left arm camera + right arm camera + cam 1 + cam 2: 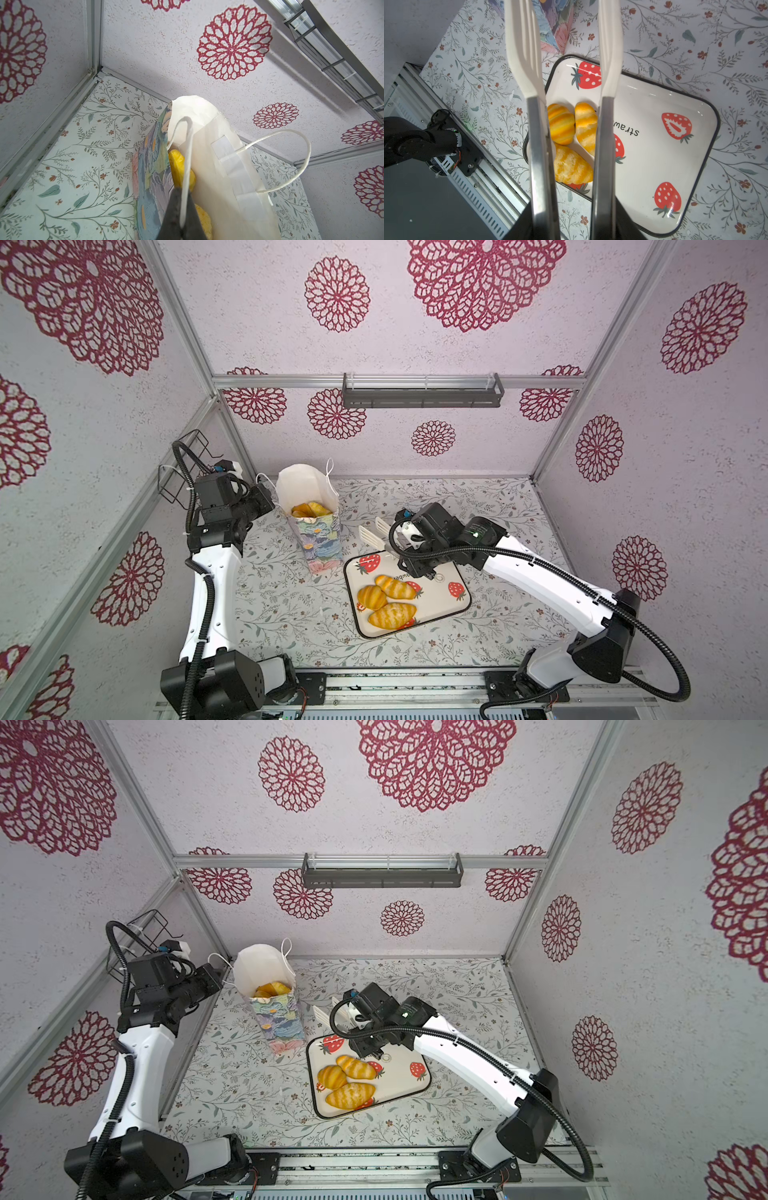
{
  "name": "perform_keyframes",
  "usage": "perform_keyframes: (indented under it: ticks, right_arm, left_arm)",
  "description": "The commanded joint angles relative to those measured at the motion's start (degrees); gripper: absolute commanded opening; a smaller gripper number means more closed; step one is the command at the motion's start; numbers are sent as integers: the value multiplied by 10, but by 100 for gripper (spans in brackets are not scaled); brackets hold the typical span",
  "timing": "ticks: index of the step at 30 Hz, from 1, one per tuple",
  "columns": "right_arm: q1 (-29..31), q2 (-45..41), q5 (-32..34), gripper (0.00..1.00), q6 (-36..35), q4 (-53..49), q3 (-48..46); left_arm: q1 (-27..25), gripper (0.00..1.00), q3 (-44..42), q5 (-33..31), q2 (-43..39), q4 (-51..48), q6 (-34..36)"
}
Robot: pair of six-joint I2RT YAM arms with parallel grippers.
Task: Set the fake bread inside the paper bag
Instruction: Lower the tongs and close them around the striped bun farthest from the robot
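The paper bag (318,541) (279,1021) stands upright and open at the back left, its flowered outside and white inside showing in the left wrist view (218,145). Fake bread (305,509) (176,164) lies inside it. My left gripper (270,494) (182,207) is shut on one white cord handle (187,155). Three more golden striped pieces of fake bread (386,601) (345,1081) (571,166) lie on the tray. My right gripper (405,540) (573,224) is shut on white-tipped metal tongs (370,534) (523,52). The tong tips stand apart and empty, above the tray's corner nearest the bag.
The strawberry-printed tray (449,593) (409,1088) (664,158) lies right of the bag. A black wire basket (183,468) hangs on the left wall and a dark shelf (422,396) on the back wall. A metal rail (395,689) runs along the table's front edge.
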Motion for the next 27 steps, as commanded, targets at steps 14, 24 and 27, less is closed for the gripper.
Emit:
perform_keyframes:
  ticks: [14, 24, 27]
  right_arm:
    - [17, -39, -21, 44, -1, -52, -64]
    - [71, -19, -32, 44, -11, -75, -80]
    - [78, -12, -30, 44, -13, -71, -83]
  left_arm:
    - [5, 0, -6, 8, 5, 19, -7]
    - [5, 0, -6, 8, 4, 18, -6]
    - [5, 0, -6, 8, 4, 18, -6]
